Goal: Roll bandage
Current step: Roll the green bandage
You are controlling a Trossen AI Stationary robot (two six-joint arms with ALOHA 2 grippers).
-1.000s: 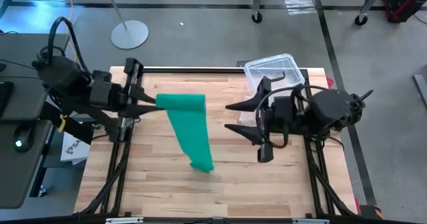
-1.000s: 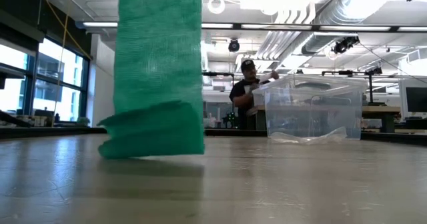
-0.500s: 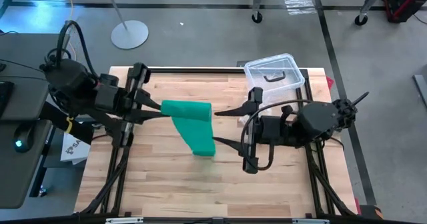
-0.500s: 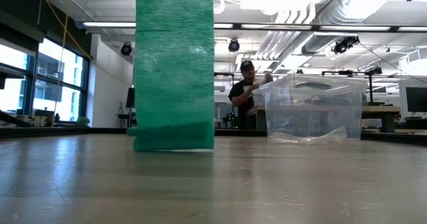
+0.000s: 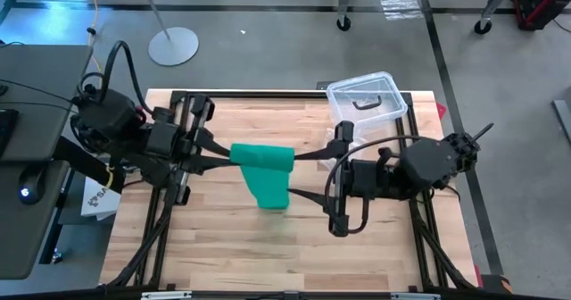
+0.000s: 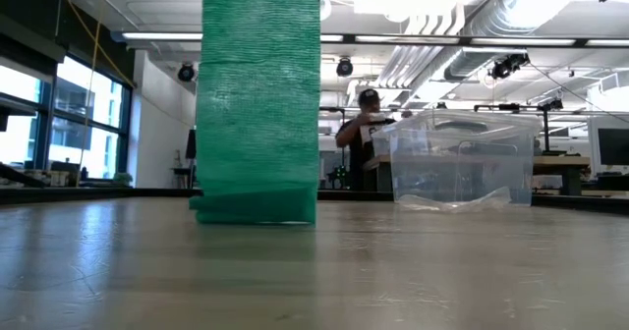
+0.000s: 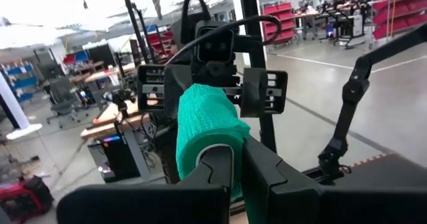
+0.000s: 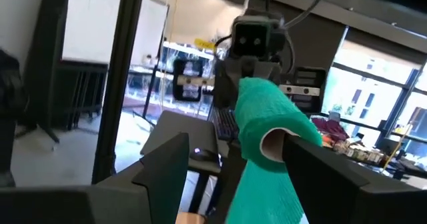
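1. The left gripper (image 5: pixel 230 156) is clamped tight on the rolled end of the green bandage (image 5: pixel 265 170), held up over the middle of the wooden table (image 5: pixel 214 246), a bit toward the far edge.
2. The loose tail hangs from the roll; in the low view its folded end (image 6: pixel 257 206) rests on the table.
3. The right gripper (image 5: pixel 299 173) sits at the roll's other side, fingers spread wide, one finger (image 5: pixel 308 154) near the core end and the other (image 5: pixel 308 195) beside the tail. It grips nothing.
4. The right wrist view shows the roll's hollow core (image 8: pixel 272 143) facing it, between its fingers.
5. Judged step: right gripper taking hold of the roll's free end so winding can go on.
6. To do it well, it should close on the core end squarely, in line with the left grip, so the layers stay even.
7. The tail needs light tension; slack would wind loose or skewed.
8. The clear plastic box (image 5: pixel 365 98) at the far right corner is well apart.
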